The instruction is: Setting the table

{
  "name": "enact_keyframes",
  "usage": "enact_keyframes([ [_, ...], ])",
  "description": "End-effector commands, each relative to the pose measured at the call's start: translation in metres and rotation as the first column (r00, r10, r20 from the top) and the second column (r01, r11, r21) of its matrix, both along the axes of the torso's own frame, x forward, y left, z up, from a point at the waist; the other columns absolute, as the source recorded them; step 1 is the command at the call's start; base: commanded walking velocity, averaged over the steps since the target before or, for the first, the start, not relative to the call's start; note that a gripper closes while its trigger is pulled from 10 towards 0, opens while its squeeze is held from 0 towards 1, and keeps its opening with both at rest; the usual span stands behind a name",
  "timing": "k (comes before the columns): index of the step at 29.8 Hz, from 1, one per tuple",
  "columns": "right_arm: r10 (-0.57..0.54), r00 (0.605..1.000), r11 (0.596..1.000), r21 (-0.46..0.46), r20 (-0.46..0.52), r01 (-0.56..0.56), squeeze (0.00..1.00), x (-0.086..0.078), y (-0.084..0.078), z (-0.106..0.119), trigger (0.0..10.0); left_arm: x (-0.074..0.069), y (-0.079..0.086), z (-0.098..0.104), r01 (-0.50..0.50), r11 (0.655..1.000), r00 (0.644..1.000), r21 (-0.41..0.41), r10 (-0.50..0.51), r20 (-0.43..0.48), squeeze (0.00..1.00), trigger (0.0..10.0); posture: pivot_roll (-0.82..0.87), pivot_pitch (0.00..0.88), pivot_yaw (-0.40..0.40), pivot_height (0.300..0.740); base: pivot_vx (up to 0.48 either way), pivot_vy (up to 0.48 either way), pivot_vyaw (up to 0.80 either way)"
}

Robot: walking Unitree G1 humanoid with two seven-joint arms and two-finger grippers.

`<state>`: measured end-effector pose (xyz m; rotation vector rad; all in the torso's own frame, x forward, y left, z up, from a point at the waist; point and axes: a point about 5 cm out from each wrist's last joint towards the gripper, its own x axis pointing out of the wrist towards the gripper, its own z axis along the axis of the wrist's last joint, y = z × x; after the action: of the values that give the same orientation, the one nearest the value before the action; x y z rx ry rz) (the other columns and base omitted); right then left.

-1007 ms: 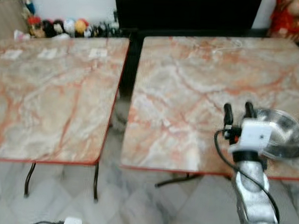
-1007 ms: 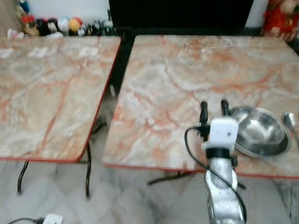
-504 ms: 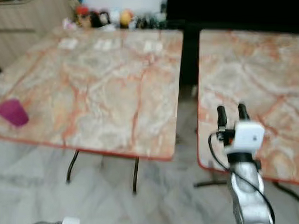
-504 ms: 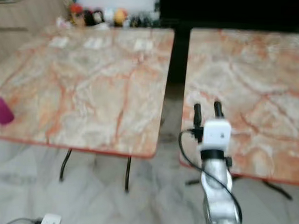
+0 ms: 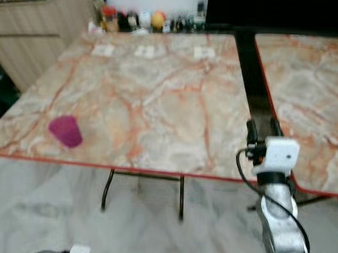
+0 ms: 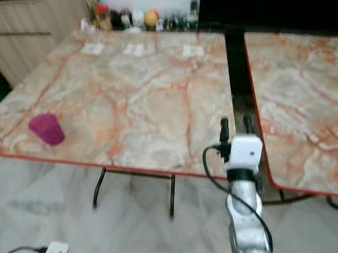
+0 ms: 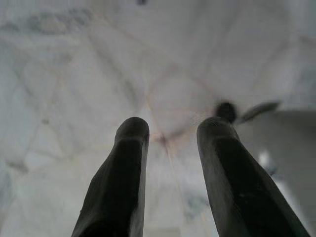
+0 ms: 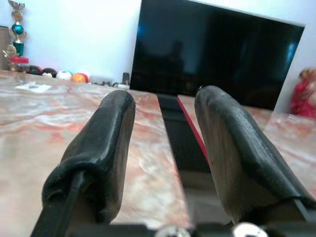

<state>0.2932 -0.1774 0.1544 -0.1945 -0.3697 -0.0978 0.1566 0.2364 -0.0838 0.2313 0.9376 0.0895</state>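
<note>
A square desk (image 5: 159,98) with a glossy marble-pattern top, cream veined in orange and edged in red, stands on thin black metal legs over a pale grey marbled floor (image 5: 42,210). A small magenta cup (image 5: 65,131), rounded and standing upright near the desk's front left corner, is the one tableware item on it. Three small white cards (image 5: 145,50) (too blurred to read) sit in a row toward the desk's far edge, and beyond that edge a line of small round figurines (image 5: 141,19) stands against the wall. A second desk (image 5: 310,104) of the same pattern stands to the right of the first, a dark gap between them; behind it is a black screen (image 8: 217,54).

The right claw (image 5: 262,128), two long black padded fingers on a white wrist block and silver arm, is raised over the first desk's front right corner, well apart from the cup, its fingers parted and holding nothing. The left claw (image 7: 170,148) hangs over the floor, its matte black fingers likewise spread and empty.

The left claw's white wrist block (image 5: 79,250) is held above the floor in front of the desk.
</note>
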Motion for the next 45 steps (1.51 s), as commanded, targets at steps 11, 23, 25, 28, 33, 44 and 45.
enact_keyframes([
  [11, 0.028, 1.0, 0.999, 0.03, -0.01, -0.027, 0.0, 0.0016, 0.0115, -0.0018, 10.0, -0.0141, 0.0072, -0.004, -0.017, 1.0, 0.999, 0.012, 0.017, -0.044, 0.0, 10.0, -0.06, 0.088, 0.043, 0.74, 0.0, 0.48, 0.0],
  [23, 0.034, 0.999, 0.999, 0.03, -0.013, -0.033, 0.0, 0.0038, 0.0117, -0.0015, 10.0, -0.0159, 0.008, -0.0045, -0.019, 1.0, 0.999, 0.014, 0.02, -0.048, 0.0, 10.0, -0.06, 0.089, 0.042, 0.74, 0.0, 0.48, 0.0],
  [25, 0.035, 0.999, 0.999, 0.031, -0.013, -0.034, 0.0, 0.004, 0.0117, -0.0015, 10.0, -0.0163, 0.008, -0.0046, -0.02, 1.0, 0.999, 0.014, 0.021, -0.049, 0.0, 10.0, -0.06, 0.089, 0.041, 0.74, 0.0, 0.48, 0.0],
  [28, 0.037, 0.999, 0.999, 0.029, -0.014, -0.036, 0.0, 0.0046, 0.0119, -0.0017, 10.0, -0.0164, 0.0076, -0.0047, -0.02, 1.0, 0.999, 0.015, 0.021, -0.048, 0.0, 10.0, -0.06, 0.089, 0.042, 0.74, 0.0, 0.48, 0.0],
  [33, 0.037, 0.999, 0.999, 0.022, -0.009, -0.037, 0.0, 0.006, 0.0118, -0.0001, 10.0, -0.0154, 0.0088, -0.0038, -0.017, 0.999, 0.999, 0.033, 0.018, -0.037, 0.0, 10.0, -0.06, 0.09, 0.041, 0.74, 0.0, 0.193, 0.0],
  [44, 0.029, 1.0, 0.999, 0.02, -0.012, -0.029, 0.0, 0.007, 0.0089, 0.0009, 10.0, -0.014, 0.0097, -0.003, -0.009, 0.999, 0.999, 0.033, 0.01, -0.034, 0.0, 10.0, -0.06, 0.091, 0.041, 0.74, 0.0, 0.0, 0.0],
  [45, 0.029, 1.0, 0.999, 0.02, -0.012, -0.029, 0.0, 0.007, 0.0089, 0.0009, 10.0, -0.014, 0.0097, -0.003, -0.009, 0.999, 0.999, 0.033, 0.01, -0.034, 0.0, 10.0, -0.06, 0.091, 0.041, 0.74, 0.0, 0.0, 0.0],
])
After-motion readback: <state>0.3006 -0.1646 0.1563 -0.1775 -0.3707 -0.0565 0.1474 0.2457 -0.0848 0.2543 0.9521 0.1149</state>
